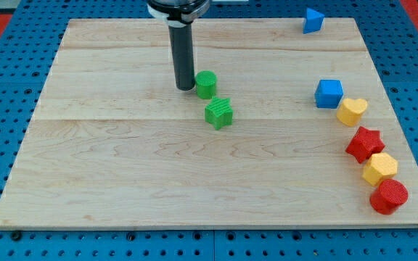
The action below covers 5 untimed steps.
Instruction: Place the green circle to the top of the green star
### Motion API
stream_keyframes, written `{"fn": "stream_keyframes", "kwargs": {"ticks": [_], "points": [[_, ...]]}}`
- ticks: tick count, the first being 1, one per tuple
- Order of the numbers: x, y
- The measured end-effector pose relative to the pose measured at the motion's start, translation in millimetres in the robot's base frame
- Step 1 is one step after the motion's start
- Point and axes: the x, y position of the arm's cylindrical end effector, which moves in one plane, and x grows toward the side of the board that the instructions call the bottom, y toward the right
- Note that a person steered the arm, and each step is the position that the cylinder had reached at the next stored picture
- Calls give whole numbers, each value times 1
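Note:
The green circle (206, 84) sits near the middle of the wooden board (122, 167), a little toward the view's top. The green star (219, 113) lies just below it and slightly to the right, almost touching it. My tip (186, 88) is at the circle's left side, right against it or nearly so. The dark rod rises from there to the view's top edge.
A blue triangle-like block (312, 20) is at the top right. A blue cube (329, 93), a yellow heart (352, 111), a red star (364, 143), a yellow hexagon (380, 168) and a red circle (389, 196) line the right edge.

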Motion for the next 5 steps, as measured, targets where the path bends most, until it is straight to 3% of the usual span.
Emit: {"fn": "stream_keyframes", "kwargs": {"ticks": [5], "points": [[-8, 12]]}}
